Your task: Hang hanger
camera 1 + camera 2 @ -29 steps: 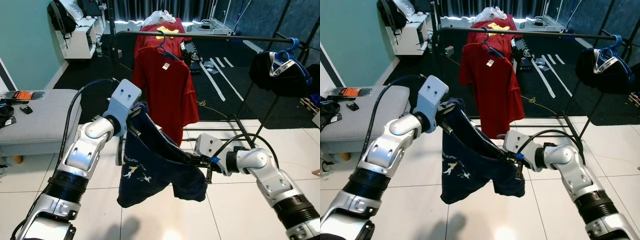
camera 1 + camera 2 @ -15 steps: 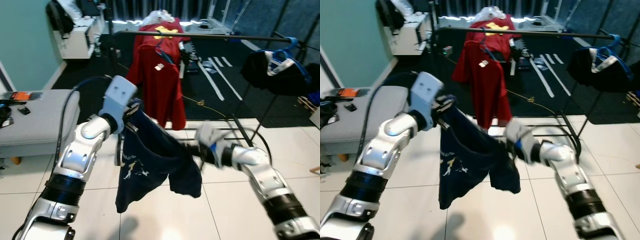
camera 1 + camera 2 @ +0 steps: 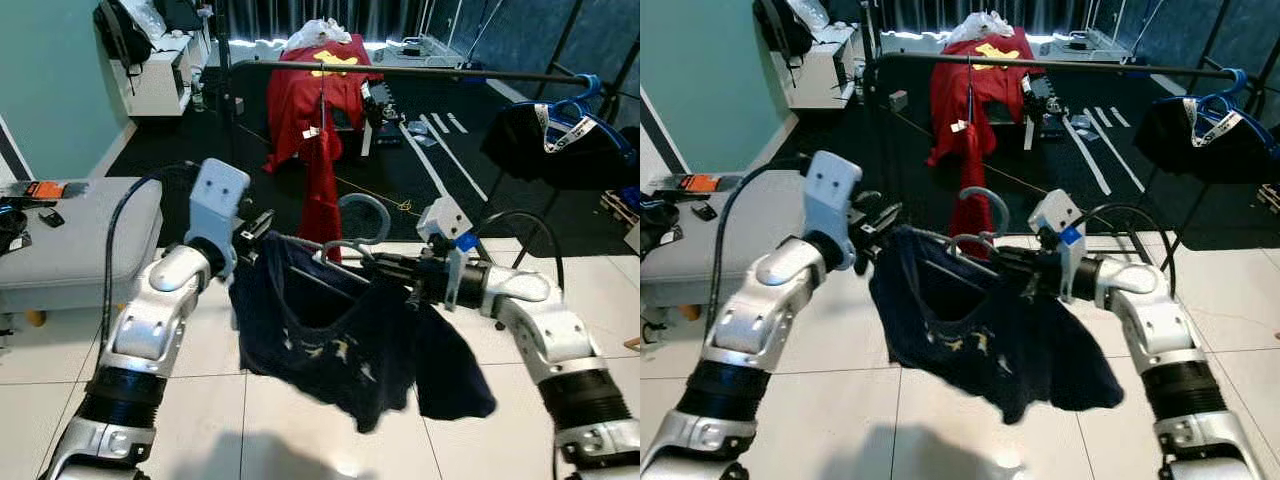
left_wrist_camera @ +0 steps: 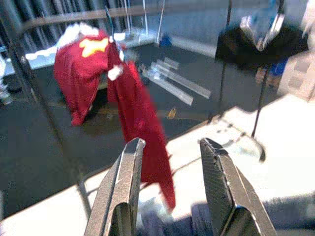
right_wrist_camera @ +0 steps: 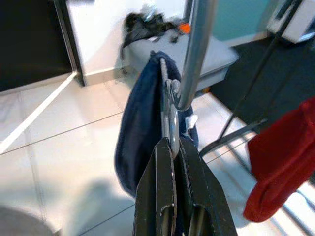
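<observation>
Rail [image 3: 400, 72]: upper frame; red shirt [image 3: 322, 190] hangs centre, dark garment [image 3: 560, 150] far right.
Bench [image 3: 90, 240]: left; small items [image 3: 40, 195].

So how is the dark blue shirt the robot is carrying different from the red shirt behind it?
The navy shirt is held by the right end effector only, the left end effector open and empty near one end of its hanger and the right end effector shut on the hanger near its hook; the red shirt already hangs from the rail. The navy shirt spreads wide and rumpled; the red shirt drops narrow, seen edge-on. Both are on hangers.
</observation>
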### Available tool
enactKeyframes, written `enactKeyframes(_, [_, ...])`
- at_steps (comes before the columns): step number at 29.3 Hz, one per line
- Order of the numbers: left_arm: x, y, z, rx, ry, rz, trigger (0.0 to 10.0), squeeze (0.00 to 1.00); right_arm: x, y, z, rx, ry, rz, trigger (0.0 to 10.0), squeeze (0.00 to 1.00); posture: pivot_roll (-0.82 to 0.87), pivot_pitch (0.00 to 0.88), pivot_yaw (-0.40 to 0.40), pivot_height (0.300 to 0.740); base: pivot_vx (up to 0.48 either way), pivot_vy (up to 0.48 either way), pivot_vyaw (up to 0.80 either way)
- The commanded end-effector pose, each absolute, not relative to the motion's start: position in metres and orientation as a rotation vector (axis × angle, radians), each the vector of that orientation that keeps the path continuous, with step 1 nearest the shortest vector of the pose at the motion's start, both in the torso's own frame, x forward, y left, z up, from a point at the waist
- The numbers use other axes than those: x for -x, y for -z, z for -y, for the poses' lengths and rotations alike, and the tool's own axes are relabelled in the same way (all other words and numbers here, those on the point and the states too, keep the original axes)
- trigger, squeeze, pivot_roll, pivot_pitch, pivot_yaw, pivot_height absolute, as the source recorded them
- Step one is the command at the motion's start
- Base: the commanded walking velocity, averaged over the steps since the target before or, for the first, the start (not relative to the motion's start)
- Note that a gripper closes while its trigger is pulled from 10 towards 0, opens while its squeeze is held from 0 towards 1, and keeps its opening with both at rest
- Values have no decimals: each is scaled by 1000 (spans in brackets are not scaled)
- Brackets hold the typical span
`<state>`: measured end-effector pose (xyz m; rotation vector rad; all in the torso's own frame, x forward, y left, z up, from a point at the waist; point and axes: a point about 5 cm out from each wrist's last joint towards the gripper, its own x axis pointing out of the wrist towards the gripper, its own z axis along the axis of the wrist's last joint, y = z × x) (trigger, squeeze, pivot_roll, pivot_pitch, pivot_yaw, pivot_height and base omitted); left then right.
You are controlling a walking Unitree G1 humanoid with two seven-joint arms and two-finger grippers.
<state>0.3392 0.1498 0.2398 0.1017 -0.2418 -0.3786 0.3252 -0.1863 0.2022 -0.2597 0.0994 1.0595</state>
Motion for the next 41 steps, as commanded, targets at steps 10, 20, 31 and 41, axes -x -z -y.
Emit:
enactKeyframes(10, [-338,-247,-179,116,256,304,10000,0,-295,-236,217,-146,-1329,-116,0,0,-17,64,-21,740,0,0,0])
enactKeyframes(20, [-334,-230,-181,135,288,257,10000,0,-278,-268,220,-385,-1538,19,0,0,-22,66,-29,740,0,0,0])
enactKeyframes(31, [-332,-229,-180,139,293,256,10000,0,-275,-273,225,-449,-1550,9,0,0,-22,64,-30,740,0,0,0])
enactKeyframes(41, [-331,-231,-200,74,243,262,10000,0,-284,-270,233,-441,-1439,11,0,0,-23,61,-28,740,0,0,0])
